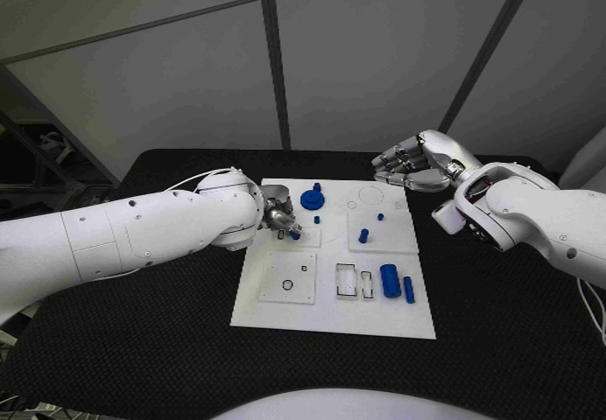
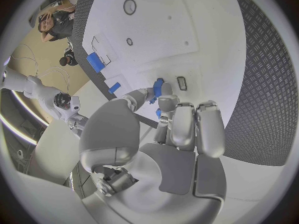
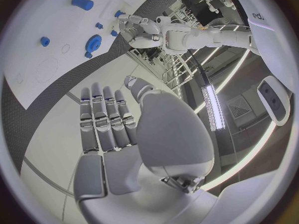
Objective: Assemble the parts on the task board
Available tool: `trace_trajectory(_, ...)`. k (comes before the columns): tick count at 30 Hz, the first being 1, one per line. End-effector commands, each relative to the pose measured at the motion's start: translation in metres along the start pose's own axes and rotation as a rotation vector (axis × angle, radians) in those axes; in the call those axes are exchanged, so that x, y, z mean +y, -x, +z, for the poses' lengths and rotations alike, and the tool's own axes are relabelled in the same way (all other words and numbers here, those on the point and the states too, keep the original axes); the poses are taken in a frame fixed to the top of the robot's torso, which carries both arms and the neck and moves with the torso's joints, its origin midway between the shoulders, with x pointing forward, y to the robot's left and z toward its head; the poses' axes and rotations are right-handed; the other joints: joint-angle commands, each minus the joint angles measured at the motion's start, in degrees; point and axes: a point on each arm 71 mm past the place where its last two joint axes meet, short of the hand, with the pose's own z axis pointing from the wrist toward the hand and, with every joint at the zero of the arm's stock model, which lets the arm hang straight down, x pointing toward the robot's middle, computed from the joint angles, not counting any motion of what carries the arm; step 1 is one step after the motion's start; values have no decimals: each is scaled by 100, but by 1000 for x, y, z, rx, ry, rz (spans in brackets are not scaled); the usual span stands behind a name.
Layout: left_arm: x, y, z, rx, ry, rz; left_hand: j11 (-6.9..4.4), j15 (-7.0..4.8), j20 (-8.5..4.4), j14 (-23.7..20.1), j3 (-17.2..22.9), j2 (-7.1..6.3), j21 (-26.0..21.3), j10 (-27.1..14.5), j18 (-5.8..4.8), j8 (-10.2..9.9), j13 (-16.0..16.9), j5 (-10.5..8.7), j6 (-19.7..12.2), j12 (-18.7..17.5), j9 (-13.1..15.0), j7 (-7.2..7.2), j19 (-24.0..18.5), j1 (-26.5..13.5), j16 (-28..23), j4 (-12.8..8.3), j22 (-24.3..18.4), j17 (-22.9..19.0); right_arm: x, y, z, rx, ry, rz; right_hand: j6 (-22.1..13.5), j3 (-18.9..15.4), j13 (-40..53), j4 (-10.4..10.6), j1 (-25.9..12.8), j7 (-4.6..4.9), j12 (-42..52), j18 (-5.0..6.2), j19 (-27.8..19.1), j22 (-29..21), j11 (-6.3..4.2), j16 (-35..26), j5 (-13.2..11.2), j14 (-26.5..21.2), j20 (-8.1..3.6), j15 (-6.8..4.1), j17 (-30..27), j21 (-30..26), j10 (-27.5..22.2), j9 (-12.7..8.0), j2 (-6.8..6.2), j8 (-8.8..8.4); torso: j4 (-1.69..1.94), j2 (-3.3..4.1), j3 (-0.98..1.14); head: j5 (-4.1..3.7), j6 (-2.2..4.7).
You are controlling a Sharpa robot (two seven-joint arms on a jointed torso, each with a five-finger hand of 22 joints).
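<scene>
Two hands: left hand point(image 1: 280, 219) pinching a small blue part point(image 2: 157, 88) over the task board point(image 1: 331, 306); right hand point(image 1: 414, 164) empty, fingers straight, together.
Risk: part could slip or tilt, missing its slot.

Task board point(image 1: 331, 306): smooth matt white plastic. Table point(image 1: 126, 341): black, rough textured mat. Left hand point(image 1: 280, 219): glossy silver metal.
</scene>
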Motion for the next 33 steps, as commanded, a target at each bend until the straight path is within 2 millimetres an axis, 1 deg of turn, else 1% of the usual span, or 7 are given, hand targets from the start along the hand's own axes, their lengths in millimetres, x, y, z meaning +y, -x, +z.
trace_trajectory(1,0,-4,1,28,7,15,-192,-56,-15,148,378,9,14,227,-814,-7,21,-14,9,34,-25,-37,27,-77,-27,-510,187,4,2,0,0,5,10,-1,-14,-44,1,-1,-43,39,-18,30,5,-9,21,-19,31,-33,46,-11,-9,-25,-18,-5,-6,-21,-2,-1,2,1,-4)
trace_trajectory(3,-1,-4,2,29,7,16,-194,-61,-22,149,283,26,18,236,-817,-18,43,-13,31,58,-36,-43,36,-86,-27,-472,199,6,2,0,0,5,9,0,-16,-44,1,-4,-39,39,-19,31,9,-13,21,-19,47,-35,47,-11,-13,-31,-20,-5,-2,-21,-2,0,4,-4,-5)
trace_trajectory(8,-2,-4,3,33,7,19,-204,-71,-30,151,88,64,28,263,-824,-44,103,-10,90,122,-64,-57,55,-110,-26,-386,227,10,2,0,0,6,9,0,-16,-44,1,-4,-39,39,-19,31,9,-13,21,-19,47,-35,47,-11,-13,-31,-20,-5,-2,-21,2,-2,-1,-12,-12)
trace_trajectory(20,-2,-4,4,37,8,22,-213,-77,-38,152,-65,98,40,288,-830,-64,151,-7,145,174,-89,-68,74,-144,-25,-301,255,13,1,0,0,5,8,-1,-20,-47,1,-4,-41,41,-20,31,19,-24,22,-18,91,-37,48,-10,-24,-46,-24,-5,5,-21,3,2,-2,-21,-19)
trace_trajectory(23,-2,-4,5,38,10,22,-215,-79,-39,153,-88,106,44,296,-832,-66,171,-6,156,194,-92,-71,79,-146,-25,-289,263,14,1,1,0,5,7,-1,-22,-49,1,-3,-43,41,-20,31,22,-28,23,-18,108,-37,48,-10,-27,-51,-25,-5,6,-20,5,-2,-6,-26,-22)
trace_trajectory(29,-1,-4,5,41,12,24,-228,-89,-48,155,-301,120,62,333,-840,-85,230,-12,229,259,-117,-88,104,-189,-23,-194,300,19,1,1,0,5,7,-1,-24,-51,1,-4,-44,41,-20,32,27,-33,23,-17,130,-38,48,-9,-32,-58,-26,-4,7,-20,10,-2,-4,-27,-25)
trace_trajectory(33,0,-4,5,44,13,26,-234,-93,-53,156,-419,127,69,351,-844,-94,265,-12,264,295,-129,-96,114,-206,-22,-145,316,22,1,1,0,5,6,-1,-24,-51,1,-4,-44,41,-20,32,27,-33,23,-17,130,-38,48,-9,-32,-58,-26,-4,7,-20,7,-3,-4,-23,-34)
